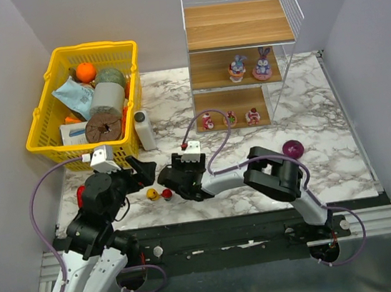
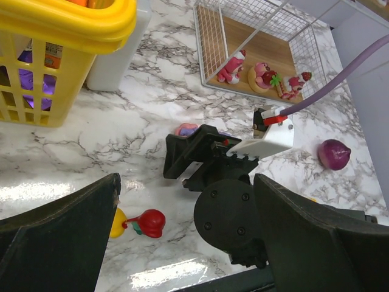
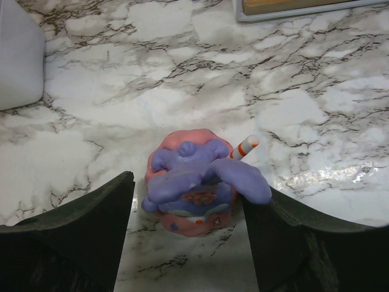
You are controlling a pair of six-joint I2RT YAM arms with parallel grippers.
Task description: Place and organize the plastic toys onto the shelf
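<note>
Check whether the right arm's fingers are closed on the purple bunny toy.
No, the right fingers stand spread on either side of the purple bunny toy, with marble tabletop showing between it and one finger.

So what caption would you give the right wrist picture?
Open right claw straddling a purple bunny toy on the marble table.

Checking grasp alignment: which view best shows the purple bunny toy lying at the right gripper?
Right wrist. The purple bunny toy fills the middle, tipped over on the marble between the open jaws. Left wrist shows only a pink sliver of it behind the right gripper; in top external that gripper covers it.
</note>
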